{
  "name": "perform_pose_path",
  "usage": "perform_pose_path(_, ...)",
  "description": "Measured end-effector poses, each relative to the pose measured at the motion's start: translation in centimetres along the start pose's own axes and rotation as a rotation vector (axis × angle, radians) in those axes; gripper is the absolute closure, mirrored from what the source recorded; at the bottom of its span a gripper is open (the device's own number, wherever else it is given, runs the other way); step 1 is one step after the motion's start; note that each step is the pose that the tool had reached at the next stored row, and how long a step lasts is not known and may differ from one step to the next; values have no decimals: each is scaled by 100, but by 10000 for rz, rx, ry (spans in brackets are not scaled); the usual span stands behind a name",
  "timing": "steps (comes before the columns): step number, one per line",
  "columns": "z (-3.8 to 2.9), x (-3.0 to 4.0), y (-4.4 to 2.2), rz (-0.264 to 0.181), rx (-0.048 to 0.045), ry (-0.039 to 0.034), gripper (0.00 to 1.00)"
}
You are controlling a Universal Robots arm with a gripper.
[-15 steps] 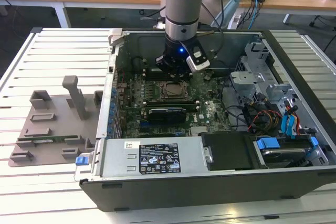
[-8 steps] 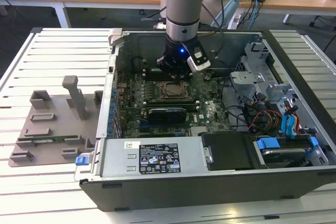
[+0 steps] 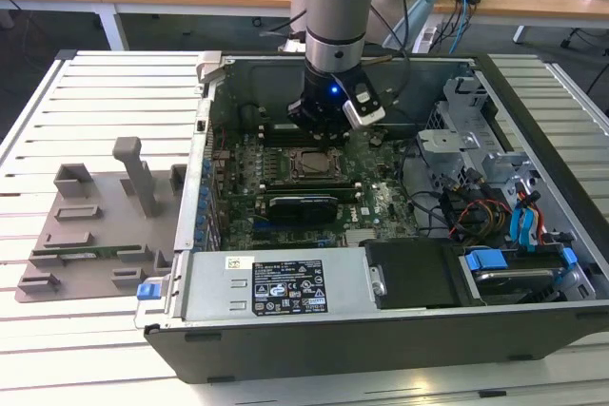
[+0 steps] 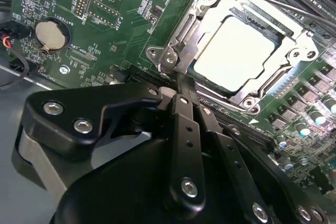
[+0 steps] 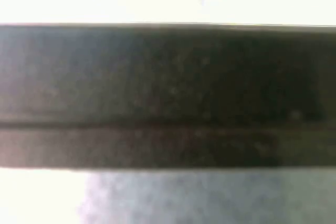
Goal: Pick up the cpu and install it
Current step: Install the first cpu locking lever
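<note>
- Exterior view: your gripper (image 3: 319, 121) hangs inside the open PC case (image 3: 533, 320), just over the motherboard (image 3: 285, 173). The socket (image 3: 312, 164) sits mid-board, right below and a bit toward the case's front edge from the tool. So the target is near-straight under you, w/ hardly any sideways offset. The grey tray (image 3: 90, 235) lies on the slatted table (image 3: 38, 102), well apart on the exterior view's left; can't make out a chip on it.
- Second wrist view: the cpu (image 4: 236, 51) already lies in the socket, pale top up, flat, w/ the metal frame (image 4: 294, 59) around it. It's square, so no long axis to align to. The gripper fingers (image 4: 184, 103) are pressed together and narrow, holding nothing; their tip touches or nearly touches the frame's corner by the hinge (image 4: 169, 59), just beside the chip, not on it. Can't tell if the frame is latched.
- First wrist view: a dark band, blurred; nothing to place from it.
</note>
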State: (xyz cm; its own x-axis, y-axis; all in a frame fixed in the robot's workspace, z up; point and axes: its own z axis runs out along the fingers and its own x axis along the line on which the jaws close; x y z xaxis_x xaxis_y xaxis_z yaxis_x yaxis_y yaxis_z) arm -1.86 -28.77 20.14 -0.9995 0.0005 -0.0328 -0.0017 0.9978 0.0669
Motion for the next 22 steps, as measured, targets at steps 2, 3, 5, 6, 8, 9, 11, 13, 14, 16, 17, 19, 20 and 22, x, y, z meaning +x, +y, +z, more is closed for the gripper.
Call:
perform_pose_path(2, -31, -2, 4, -1, -7, -7, 89)
perform_pose_path(3, -99, -4, 7, -3, 2, -5, 89)
perform_pose_path(5, -104, -4, 7, -4, 17, -9, 89)
perform_pose_path(6, -106, -4, 0, -5, 49, -7, 89)
perform_pose_path(8, -112, -4, -50, -8, 174, -7, 89)
perform_pose_path(9, -117, -4, -71, -11, 289, -8, 89)
perform_pose_path(11, -125, -3, -85, -15, 412, -6, 89)
perform_pose_path(13, -149, -4, -103, -26, 677, -7, 89)
perform_pose_path(14, -156, -4, -105, -27, 729, -8, 89)
perform_pose_path(16, -179, -5, -106, -29, 818, -7, 89)
perform_pose_path(17, -189, -6, -106, -32, 843, -7, 89)
perform_pose_path(19, -230, -6, -104, -32, 878, -8, 89)
perform_pose_path(20, -249, -7, -103, -33, 881, -9, 89)
perform_pose_path(22, -299, -9, -100, -33, 896, -9, 89)
